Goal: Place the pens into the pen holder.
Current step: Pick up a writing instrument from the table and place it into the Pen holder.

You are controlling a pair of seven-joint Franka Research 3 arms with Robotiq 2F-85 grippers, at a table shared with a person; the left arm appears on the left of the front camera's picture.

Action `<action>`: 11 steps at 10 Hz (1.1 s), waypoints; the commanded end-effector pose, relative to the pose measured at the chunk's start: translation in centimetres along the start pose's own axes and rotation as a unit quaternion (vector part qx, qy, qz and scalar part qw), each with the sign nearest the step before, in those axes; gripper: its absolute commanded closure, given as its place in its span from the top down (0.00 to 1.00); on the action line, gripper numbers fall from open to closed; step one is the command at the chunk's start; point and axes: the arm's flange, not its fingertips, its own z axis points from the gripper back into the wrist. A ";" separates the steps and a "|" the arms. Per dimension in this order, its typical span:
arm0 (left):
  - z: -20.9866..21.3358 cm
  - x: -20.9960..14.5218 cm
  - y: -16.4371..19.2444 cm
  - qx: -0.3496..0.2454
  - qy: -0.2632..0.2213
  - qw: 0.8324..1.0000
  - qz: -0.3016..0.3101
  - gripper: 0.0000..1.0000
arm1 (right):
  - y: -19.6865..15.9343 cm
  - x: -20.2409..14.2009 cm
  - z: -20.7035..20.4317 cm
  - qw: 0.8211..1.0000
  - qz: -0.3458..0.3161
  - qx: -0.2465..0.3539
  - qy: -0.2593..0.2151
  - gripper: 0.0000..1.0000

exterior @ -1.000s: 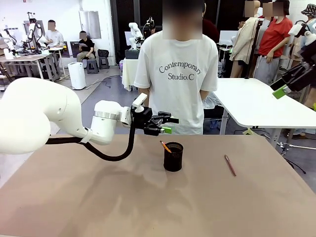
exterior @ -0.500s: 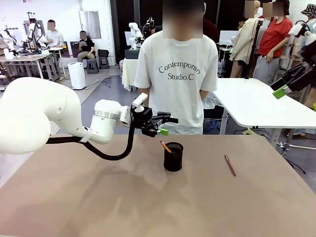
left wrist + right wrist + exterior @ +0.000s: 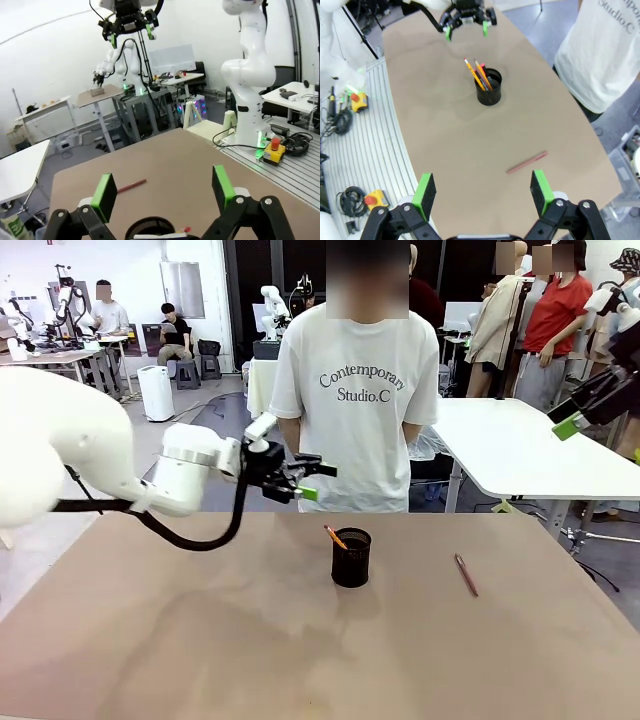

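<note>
The black mesh pen holder (image 3: 351,557) stands upright on the brown table (image 3: 200,640), about mid-width and toward the far side, in front of a person in a white shirt (image 3: 355,370) who stands at the far edge. A yellow-orange pencil (image 3: 334,536) leans out of the holder toward the robot's left. In the right wrist view the holder (image 3: 489,87) has a second pen (image 3: 482,74) with a reddish end beside the pencil (image 3: 472,72). The maroon pen (image 3: 466,575) lies flat on the table, well to the robot's right of the holder and apart from it; in the right wrist view it (image 3: 526,162) lies between the holder and that camera's own fingers. The left gripper (image 3: 312,480) hangs in the air above the table, up and to the robot's left of the holder, jaws spread wide with nothing between them. In its own wrist view the gripper (image 3: 162,187) looks about level out over the holder's rim (image 3: 152,227), with the maroon pen (image 3: 131,185) farther off on the table. The right gripper (image 3: 482,187) is raised high, well to the robot's right of the holder, its green pads standing far apart and empty; in the front view it (image 3: 570,425) sits at the right edge, above table level.
</note>
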 end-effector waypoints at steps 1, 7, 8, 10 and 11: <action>0.5 4.2 -4.9 0.019 0.062 0.998 0.007 1.00 | 0.1 0.2 0.2 1.000 0.002 0.000 -0.001 1.00; 4.1 15.1 -9.2 0.061 0.273 0.958 0.057 1.00 | 0.1 0.2 0.2 1.000 0.002 0.000 -0.001 1.00; 4.7 16.7 -9.9 0.069 0.290 0.953 0.055 1.00 | 0.1 0.2 0.2 1.000 0.002 0.000 -0.001 1.00; 5.9 18.7 -11.4 0.087 0.329 0.938 0.068 1.00 | 0.1 0.2 0.2 1.000 0.002 0.000 -0.001 1.00; 6.3 19.6 -12.0 0.096 0.338 0.932 0.087 1.00 | 0.1 0.2 0.2 1.000 0.002 0.000 -0.001 1.00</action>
